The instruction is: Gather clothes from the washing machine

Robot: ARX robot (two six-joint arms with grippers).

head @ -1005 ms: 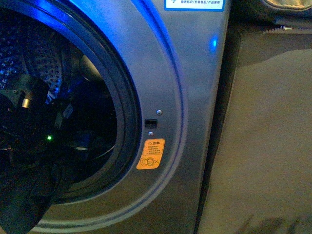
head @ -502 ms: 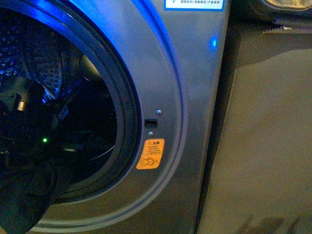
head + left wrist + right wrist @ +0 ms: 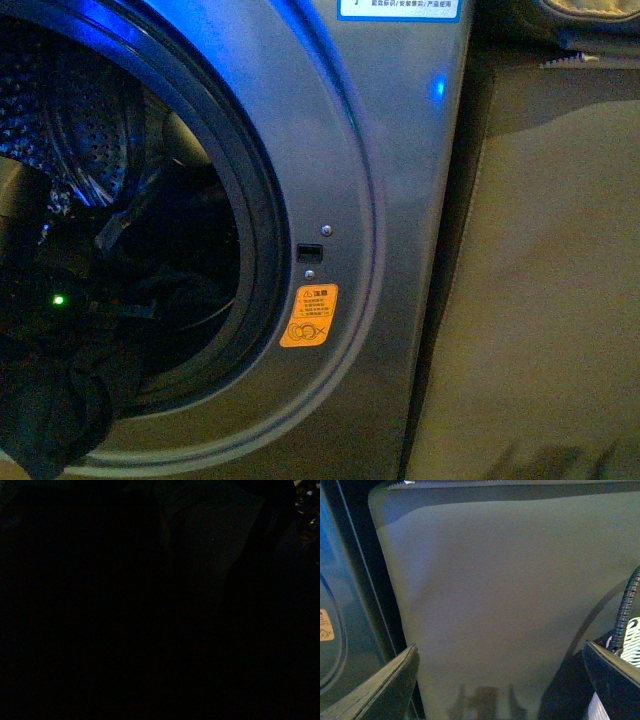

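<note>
The washing machine (image 3: 400,200) is grey, with a black-rimmed porthole (image 3: 262,230) and a perforated steel drum (image 3: 95,130). My left arm (image 3: 58,299), marked by a green light, reaches into the drum's mouth. Its gripper is shut on the clothes (image 3: 60,410), a dark garment that hangs over the lower rim at the far left; the jaws are lost in the dark. The left wrist view is dark. My right gripper (image 3: 500,680) is open and empty, facing the beige cushion (image 3: 510,595) beside the machine (image 3: 332,605).
An orange sticker (image 3: 308,315) sits right of the porthole and a blue-white label (image 3: 398,8) is at the top. The beige cushion (image 3: 540,300) stands right of the machine. A corrugated cable (image 3: 625,610) and a white woven piece (image 3: 631,640) are by the right fingers.
My left arm has moved left and lower in the drum's mouth, drawing the dark garment with it. More of the perforated drum shows now. The right gripper's side looks unchanged.
</note>
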